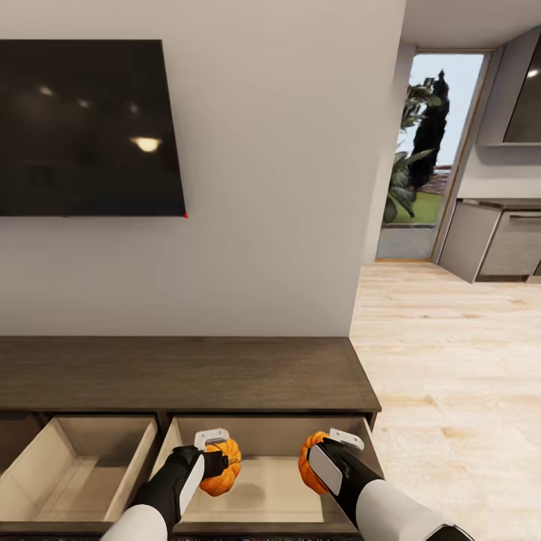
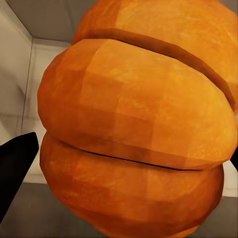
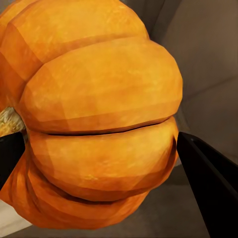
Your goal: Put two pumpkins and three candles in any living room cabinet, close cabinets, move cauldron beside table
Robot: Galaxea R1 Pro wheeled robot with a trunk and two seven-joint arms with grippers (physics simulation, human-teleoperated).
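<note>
holding pumpkins (image 1: 223,467) over open cabinet (image 1: 188,376) drawer (image 1: 263,488).

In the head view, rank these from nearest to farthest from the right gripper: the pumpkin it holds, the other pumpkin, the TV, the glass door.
1. Its own pumpkin, in the right gripper.
2. Other pumpkin, in the left gripper.
3. TV, upper left wall.
4. Glass door, far right.

Cabinet (image 1: 180,372) stands against the wall, television (image 1: 86,128) mounted above it | two drawers pulled open at its front, left drawer (image 1: 75,466) beside right drawer (image 1: 263,481) | left pumpkin (image 1: 223,466) and right pumpkin (image 1: 309,462) both over the right drawer, apart | kitchen units (image 1: 492,240) far right, behind.
</note>
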